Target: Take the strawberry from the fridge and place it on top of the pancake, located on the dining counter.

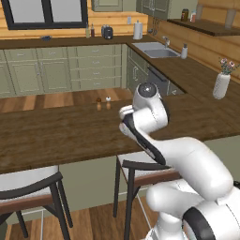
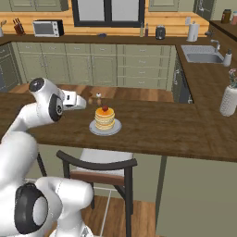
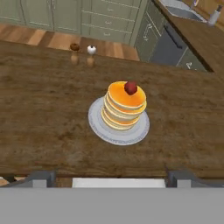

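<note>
The strawberry (image 3: 131, 88) sits on top of the pancake (image 3: 125, 106) stack, on its plate (image 3: 98, 127) on the dining counter (image 3: 43, 109); the gripper (image 3: 109, 177) hangs back, jaws wide and empty — the berry looks small, soft, easily bruised; best pinched lightly at its sides.

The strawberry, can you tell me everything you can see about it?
The strawberry is small, dark red and roundish; no leaves or seeds can be made out. It sits on top of the pancake, a tall golden stack, a little off the middle of the top one. The stack stands on a round grey plate on the dark wooden dining counter. Only the top pancake touches the berry. The gripper is open and drawn back from it.
</note>
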